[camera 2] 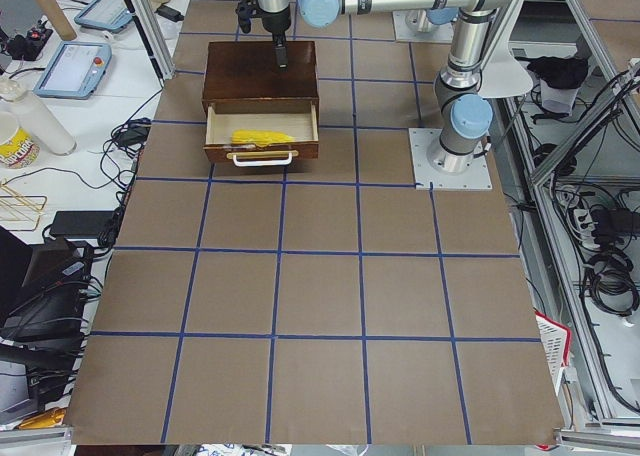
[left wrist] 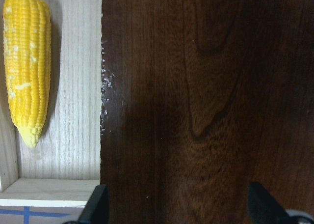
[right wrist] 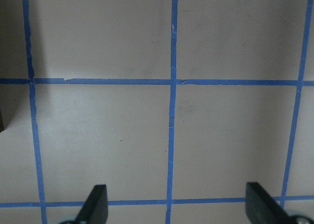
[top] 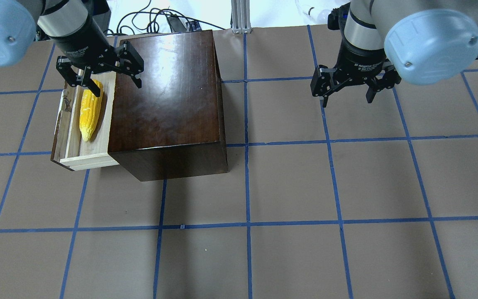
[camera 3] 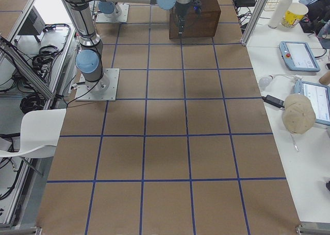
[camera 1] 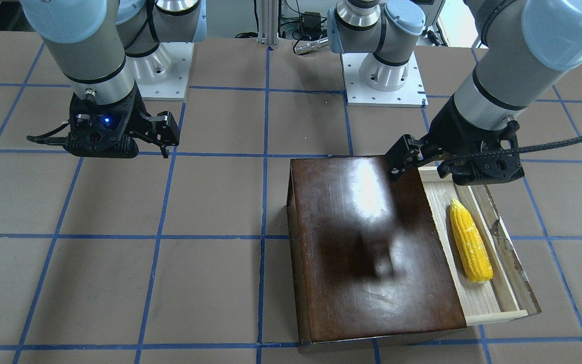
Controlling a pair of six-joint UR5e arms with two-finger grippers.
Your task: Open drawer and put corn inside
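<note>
The drawer point(top: 91, 160) stands pulled out of the dark-brown box point(top: 168, 91); its cream handle shows in the left side view. The yellow corn point(top: 89, 112) lies lengthwise on the drawer's pale floor point(left wrist: 78, 86), untouched. My left gripper point(top: 114, 83) hangs open above the line where the box top meets the drawer, nothing between the fingers. The left wrist view shows the corn point(left wrist: 27, 67) off to the side of the gripper point(left wrist: 176, 211). My right gripper point(top: 347, 96) hovers open over bare table, far from the box.
Brown table point(top: 288, 187) with a blue tape grid spreads around the box. The two arm bases point(camera 1: 382, 76) stand at the robot's edge. Side benches hold tablets, a cup and cables beyond the table's ends.
</note>
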